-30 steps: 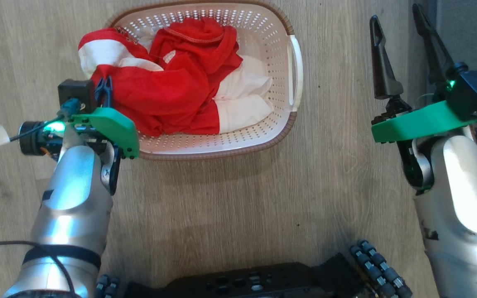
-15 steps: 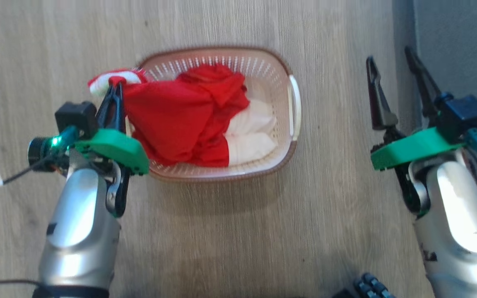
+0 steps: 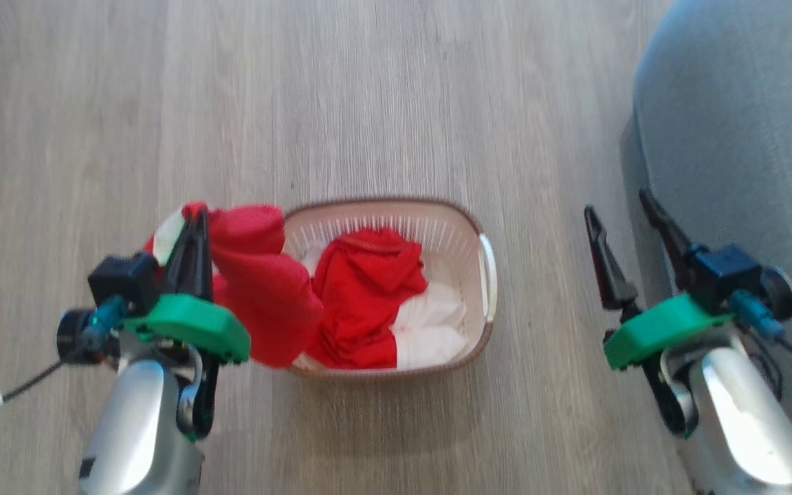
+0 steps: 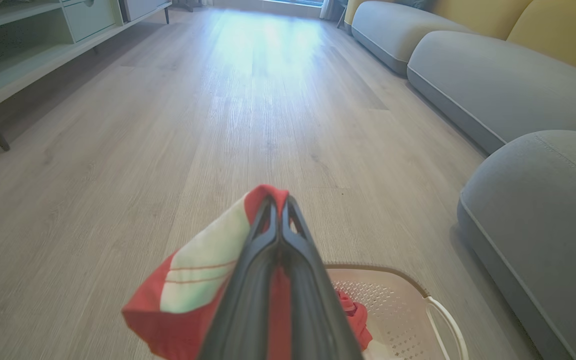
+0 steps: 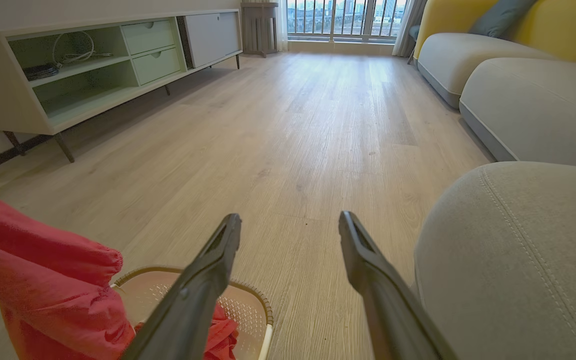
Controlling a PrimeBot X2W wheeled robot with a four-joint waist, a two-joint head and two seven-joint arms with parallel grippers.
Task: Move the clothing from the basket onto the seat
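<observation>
My left gripper [image 3: 193,216] is shut on a red and white garment [image 3: 258,282], one piece of the clothing, lifted above the left end of the basket [image 3: 485,275]. In the left wrist view the fabric [image 4: 193,280] bunches around the closed fingers [image 4: 278,240]. A second red and white garment [image 3: 375,302] lies inside the cream basket. My right gripper [image 3: 623,206] stands open with nothing in it, beside the grey seat [image 3: 746,137]. The seat [image 5: 518,260] fills the right side of the right wrist view, next to the open gripper [image 5: 290,222]; the held garment [image 5: 43,280] hangs at lower left.
Pale wooden floor [image 3: 368,103] stretches beyond the basket. More grey cushions [image 5: 533,105] with yellow backs line the right side. A low pale-green shelf unit [image 5: 83,75] on thin legs runs along the left wall. A railing and window close the far end.
The head view has risen and pulled back, bringing the seat in. My left gripper has lifted the garment up out of the basket's left end. The right gripper stays open.
</observation>
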